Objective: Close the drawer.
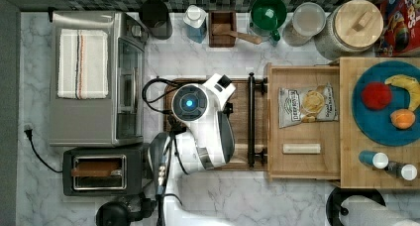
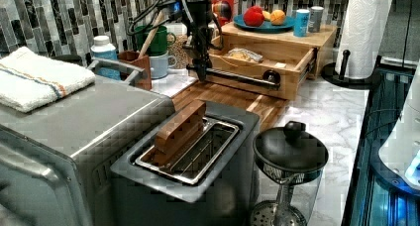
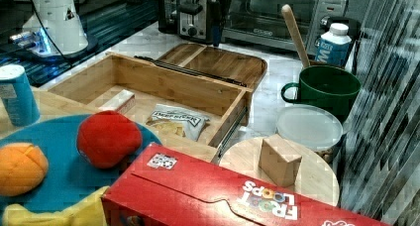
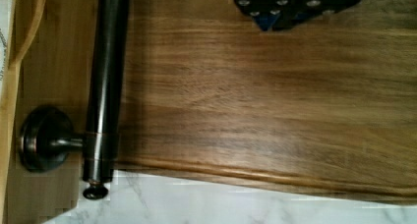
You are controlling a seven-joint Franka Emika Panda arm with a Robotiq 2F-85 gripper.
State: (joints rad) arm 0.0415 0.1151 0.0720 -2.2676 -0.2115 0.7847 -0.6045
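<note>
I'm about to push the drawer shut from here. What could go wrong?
1. The tool sits near the middle of the black bar handle, but an off-centre push may skew the drawer on its slides and jam it.
2. The chip bag and the small pale block lie loose inside and may slide or catch under the slab holding the blue plate.
3. The tool hangs well above the cutting board but may scrape it if lowered too far.

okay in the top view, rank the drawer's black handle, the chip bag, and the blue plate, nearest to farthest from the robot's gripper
The gripper sits under the arm's white wrist, over the cutting board.
1. Black handle: just to the wrist's right in the top view.
2. Chip bag: farther right, inside the open drawer.
3. Blue plate: farthest right, on the light wood slab.
</note>
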